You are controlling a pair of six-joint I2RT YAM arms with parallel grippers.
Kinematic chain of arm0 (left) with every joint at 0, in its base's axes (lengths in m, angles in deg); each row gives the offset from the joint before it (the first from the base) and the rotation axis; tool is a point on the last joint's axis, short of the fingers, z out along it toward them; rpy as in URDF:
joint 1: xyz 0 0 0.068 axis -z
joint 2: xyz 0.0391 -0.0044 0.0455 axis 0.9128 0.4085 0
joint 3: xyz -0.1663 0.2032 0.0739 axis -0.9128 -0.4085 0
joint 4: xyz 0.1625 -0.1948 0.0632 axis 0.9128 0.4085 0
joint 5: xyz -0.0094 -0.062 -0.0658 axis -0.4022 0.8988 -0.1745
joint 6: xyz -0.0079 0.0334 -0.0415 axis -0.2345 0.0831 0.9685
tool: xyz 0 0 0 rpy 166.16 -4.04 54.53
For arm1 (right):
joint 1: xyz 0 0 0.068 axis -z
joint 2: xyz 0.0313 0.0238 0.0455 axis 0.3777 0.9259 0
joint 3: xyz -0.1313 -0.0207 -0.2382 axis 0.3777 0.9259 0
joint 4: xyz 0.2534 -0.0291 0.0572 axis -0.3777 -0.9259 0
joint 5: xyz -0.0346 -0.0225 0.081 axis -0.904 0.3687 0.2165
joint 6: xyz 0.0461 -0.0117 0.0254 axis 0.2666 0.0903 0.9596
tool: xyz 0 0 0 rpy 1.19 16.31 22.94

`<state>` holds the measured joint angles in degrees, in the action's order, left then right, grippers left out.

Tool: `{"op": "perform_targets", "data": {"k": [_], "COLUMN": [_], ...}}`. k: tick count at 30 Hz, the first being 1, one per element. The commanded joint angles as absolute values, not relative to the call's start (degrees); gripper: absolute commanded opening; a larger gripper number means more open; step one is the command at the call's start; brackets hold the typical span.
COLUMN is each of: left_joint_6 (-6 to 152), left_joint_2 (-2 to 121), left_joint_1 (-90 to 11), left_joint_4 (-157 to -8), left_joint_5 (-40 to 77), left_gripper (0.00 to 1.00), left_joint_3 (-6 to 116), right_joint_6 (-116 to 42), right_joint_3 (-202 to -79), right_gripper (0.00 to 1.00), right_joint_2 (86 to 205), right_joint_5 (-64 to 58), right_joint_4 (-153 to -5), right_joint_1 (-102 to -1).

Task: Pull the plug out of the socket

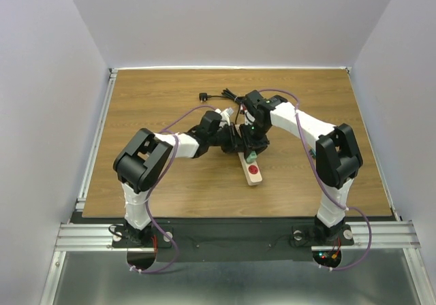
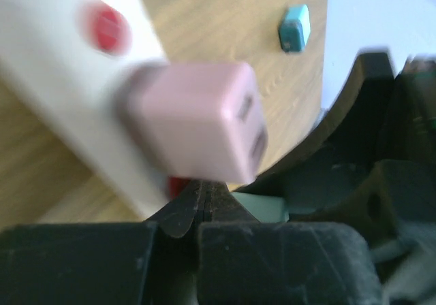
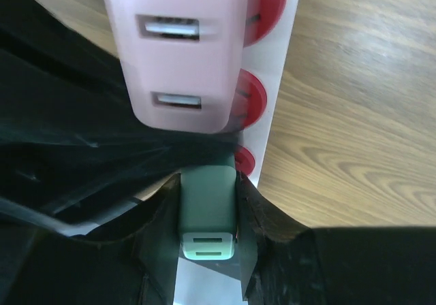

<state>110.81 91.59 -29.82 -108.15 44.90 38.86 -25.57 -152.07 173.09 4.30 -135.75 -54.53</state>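
- Green plug (image 3: pixel 206 196): sits at lower centre of the right wrist view, in line with the socket's row of red outlets. It appears seated, but its base is hidden.
- Handling, by judgement: a small, rigid, light plastic block with smooth, slightly slippery sides. Friction at the pins is likely to hold it firmly. Grip the two flat side faces low on the body and pull straight out along the pin axis. Do not rock it.
- Right gripper (image 3: pixel 208 240): jaws are closed on the green plug, one finger on each side face.
- Pink plug (image 3: pixel 178 53): a larger block with two slots on its top face, seated in the outlet just above the green plug in the right wrist view. The two are close together, so leave clearance when withdrawing.
- Socket (image 1: pixel 254 178): a long, narrow, light bar at centre of the top view, running toward the lower edge. It is likely to lift with the plug unless it is held down.
- Left gripper (image 2: pixel 201 206): jaws are fully closed and hold nothing. The tips sit just below the pink plug, at the socket. Contact with the socket cannot be confirmed.
- Cord (image 1: pixel 218 97): black, bunched above the grippers in the top view.
- Teal plug (image 2: pixel 294 27): lies loose on the table (image 1: pixel 157 101), in the upper right of the left wrist view.
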Motion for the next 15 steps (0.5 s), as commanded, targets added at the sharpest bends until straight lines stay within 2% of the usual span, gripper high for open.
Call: {"op": "perform_targets", "data": {"k": [1, 15], "left_joint_6": [112.31, 110.56], "left_joint_2": [92.54, 108.18], "left_joint_1": [-25.74, -25.11], "left_joint_4": [-110.58, -111.29], "left_joint_5": [45.36, 46.15], "left_gripper": [0.00, 0.00], "left_joint_3": [40.90, 38.88], "right_joint_6": [-24.37, -21.91], "right_joint_3": [-155.64, -156.52], "right_gripper": [0.01, 0.00], "right_joint_2": [171.26, 168.45], "right_joint_5": [6.35, -1.03], "right_joint_4": [-130.27, -128.51], "right_joint_1": [-54.97, -55.06]}}
